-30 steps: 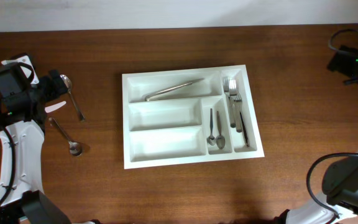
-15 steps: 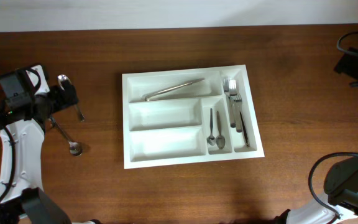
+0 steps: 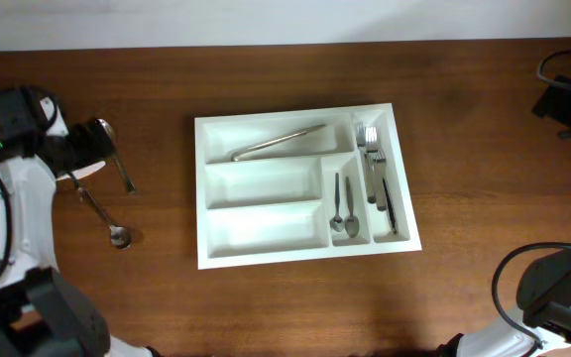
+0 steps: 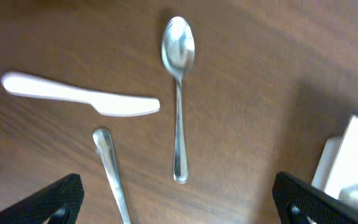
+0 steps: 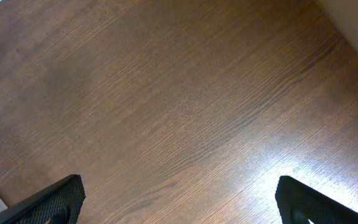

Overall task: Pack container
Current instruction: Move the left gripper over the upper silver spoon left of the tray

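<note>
The container, a white five-compartment tray (image 3: 202, 203), lies at the table's middle. It holds a long metal utensil (image 3: 278, 143) in the top wide compartment, two small spoons (image 3: 342, 206) and forks (image 3: 375, 174) in the narrow ones. My left gripper (image 3: 95, 149) is open and empty above loose cutlery at the left. In the left wrist view the gripper (image 4: 179, 205) hovers over a spoon (image 4: 178, 93), a white plastic knife (image 4: 79, 99) and a second spoon's handle (image 4: 110, 168). My right gripper (image 5: 179, 202) is open and empty over bare wood at the far right (image 3: 563, 99).
In the overhead view the two loose spoons (image 3: 115, 157) (image 3: 102, 216) and the white knife (image 3: 89, 171) lie left of the tray. The tray's corner shows at the right of the left wrist view (image 4: 353, 162). The table's back edge runs along the top (image 3: 285, 45).
The left arm has come down slightly, and its gripper has shifted a little over the spoons. The right arm drew slightly toward the right edge. Nothing was picked up.
</note>
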Motion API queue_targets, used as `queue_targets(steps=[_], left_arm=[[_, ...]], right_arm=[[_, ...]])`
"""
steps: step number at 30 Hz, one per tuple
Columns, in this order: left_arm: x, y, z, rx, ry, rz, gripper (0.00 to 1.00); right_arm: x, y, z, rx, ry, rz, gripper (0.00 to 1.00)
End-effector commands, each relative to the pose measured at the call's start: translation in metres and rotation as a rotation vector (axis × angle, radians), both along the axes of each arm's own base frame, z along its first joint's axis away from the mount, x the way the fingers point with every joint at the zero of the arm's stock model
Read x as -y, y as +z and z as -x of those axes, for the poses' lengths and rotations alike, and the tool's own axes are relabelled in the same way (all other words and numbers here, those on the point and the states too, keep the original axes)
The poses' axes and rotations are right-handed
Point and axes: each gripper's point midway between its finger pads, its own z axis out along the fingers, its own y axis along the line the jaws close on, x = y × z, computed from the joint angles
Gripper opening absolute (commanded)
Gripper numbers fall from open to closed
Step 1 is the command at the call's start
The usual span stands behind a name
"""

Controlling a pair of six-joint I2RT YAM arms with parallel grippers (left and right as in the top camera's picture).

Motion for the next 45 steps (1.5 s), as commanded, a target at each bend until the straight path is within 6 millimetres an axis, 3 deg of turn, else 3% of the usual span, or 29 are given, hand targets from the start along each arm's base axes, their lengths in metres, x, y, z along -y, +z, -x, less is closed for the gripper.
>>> queue_targets(steps=[1, 7, 16, 26, 32, 40, 45], left_arm=[[-0.017, 0.005, -0.024, -0.006, 0.045, -0.012, 0.99], [-0.015, -0.020, -0.071, 0.002, -0.152, 0.000, 0.99], [-0.026, -0.081, -0.091, -0.067, -0.150, 0.031, 0.99], [-0.028, -0.078, -0.128, 0.082, -0.252, -0.016, 0.99], [-0.013, -0.098, -0.132, 0.110, -0.305, 0.103, 0.99], [-0.019, -0.122, -0.122, 0.061, -0.286, 0.144, 1.00], [-0.020, -0.125, -0.120, 0.051, -0.287, 0.146, 0.98]], right_arm=[[0.001, 0.009, 0.000, 0.023, -0.005, 0.008, 0.99], [0.001, 0.009, 0.000, 0.023, -0.005, 0.008, 0.99], [0.001, 0.009, 0.000, 0.024, -0.005, 0.008, 0.99], [0.001, 0.009, 0.000, 0.023, -0.005, 0.008, 0.98], [0.001, 0.009, 0.000, 0.023, -0.005, 0.008, 0.99], [0.001, 0.009, 0.000, 0.024, -0.005, 0.008, 0.99], [0.001, 0.009, 0.000, 0.023, -0.005, 0.008, 0.99]])
